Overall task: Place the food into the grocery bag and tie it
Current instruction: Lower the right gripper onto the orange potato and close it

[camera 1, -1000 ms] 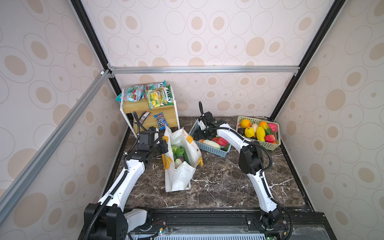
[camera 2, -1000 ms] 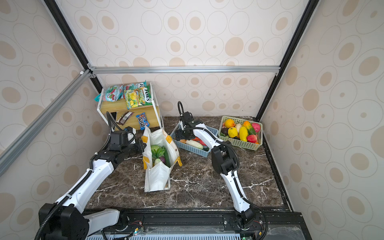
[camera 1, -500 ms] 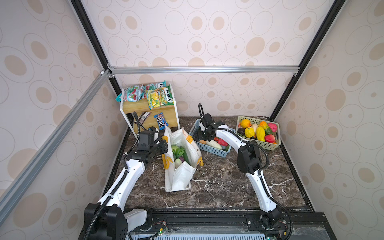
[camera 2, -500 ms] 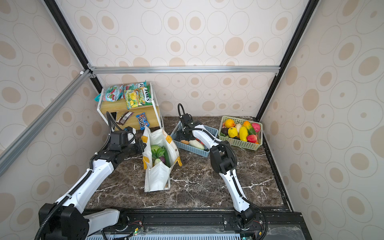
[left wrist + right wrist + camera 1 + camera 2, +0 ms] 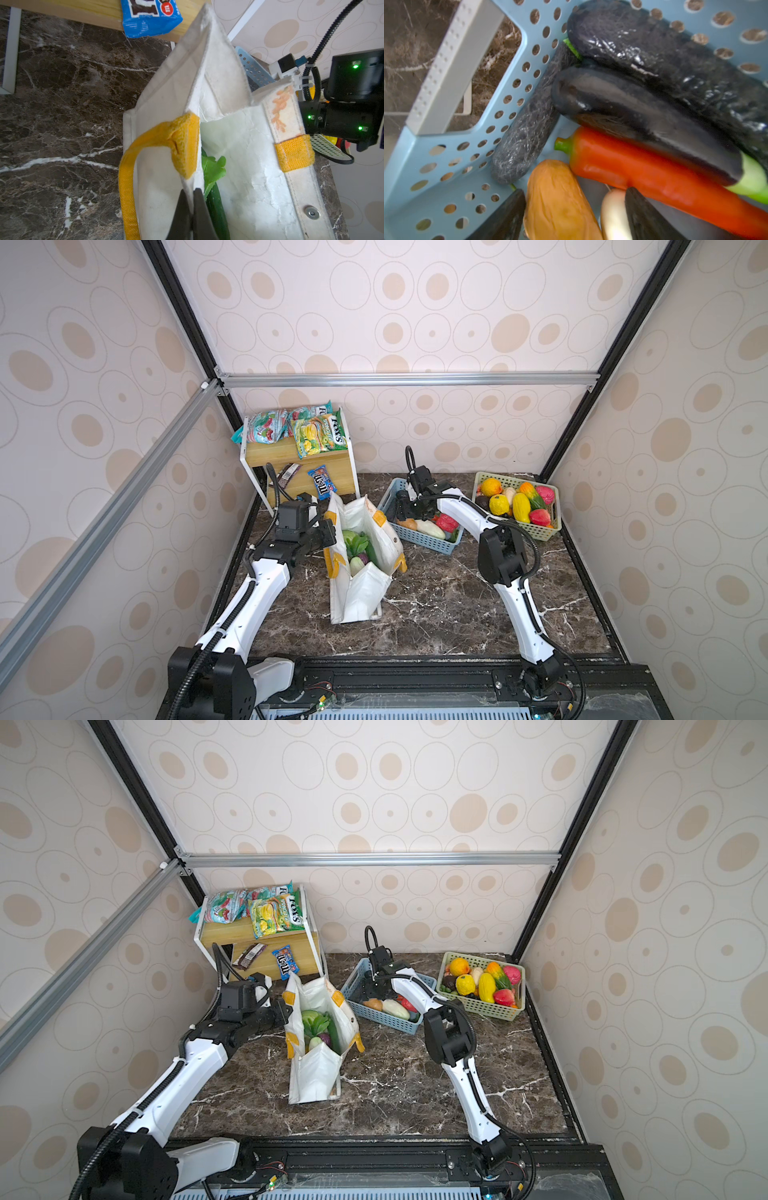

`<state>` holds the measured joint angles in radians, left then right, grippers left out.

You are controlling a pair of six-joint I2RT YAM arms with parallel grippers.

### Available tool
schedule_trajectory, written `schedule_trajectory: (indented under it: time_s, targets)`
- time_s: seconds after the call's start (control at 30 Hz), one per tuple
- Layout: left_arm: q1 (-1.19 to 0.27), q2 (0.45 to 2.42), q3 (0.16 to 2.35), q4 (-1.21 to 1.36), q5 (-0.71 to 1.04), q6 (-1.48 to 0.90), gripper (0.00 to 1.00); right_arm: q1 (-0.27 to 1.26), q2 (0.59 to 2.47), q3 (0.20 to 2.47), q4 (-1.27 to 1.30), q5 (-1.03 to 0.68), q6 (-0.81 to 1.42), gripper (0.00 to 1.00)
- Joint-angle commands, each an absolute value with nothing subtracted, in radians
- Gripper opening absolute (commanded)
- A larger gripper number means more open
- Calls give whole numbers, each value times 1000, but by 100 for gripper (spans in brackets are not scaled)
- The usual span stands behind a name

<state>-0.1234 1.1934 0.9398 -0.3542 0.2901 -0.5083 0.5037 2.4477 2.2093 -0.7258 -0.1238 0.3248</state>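
Left gripper (image 5: 190, 194): jaws closed on the bag (image 5: 353, 597) rim beside a yellow tab (image 5: 184, 143), holding the mouth open. Bag stands upright between the arms, just beside the blue basket (image 5: 415, 149); greens (image 5: 357, 545) already inside.

Right gripper (image 5: 575, 193): jaws open, down in the basket, straddling the brown veg (image 5: 556, 203).

Risks:
- One finger sits against the white veg (image 5: 611, 209), so closing may pinch both or squirt the smooth brown one out.
- Pepper (image 5: 643, 166) lies close and may get dragged.
- If the left pinch slips, the soft rim sags and blocks the drop.
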Motion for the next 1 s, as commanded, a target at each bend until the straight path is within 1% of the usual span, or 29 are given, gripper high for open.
schedule_trajectory:
  time_s: [0.0, 0.13, 0.27, 0.37, 0.53, 0.7, 0.83, 0.97]
  targets:
    - [-117, 1175, 975, -344, 287, -515, 0, 507, 2393, 2185, -765, -190, 270, 80]
    - [-117, 1171, 971, -344, 285, -521, 0, 507, 2382, 2161, -765, -224, 236, 82]
    - [-117, 1172, 978, -342, 287, -527, 0, 507, 2372, 2142, -781, -215, 214, 83]
    - [-117, 1170, 973, -332, 287, -531, 0, 508, 2370, 2130, -786, -222, 210, 80]
    - [-118, 1163, 953, -314, 290, -540, 0, 508, 2371, 2117, -776, -251, 223, 73]
    - [-117, 1158, 953, -310, 290, -540, 0, 508, 2372, 2111, -760, -259, 227, 58]
    - [-118, 1161, 953, -306, 289, -537, 0, 508, 2372, 2118, -756, -265, 237, 53]
    - [-118, 1158, 951, -299, 294, -538, 0, 508, 2361, 2118, -751, -259, 250, 44]
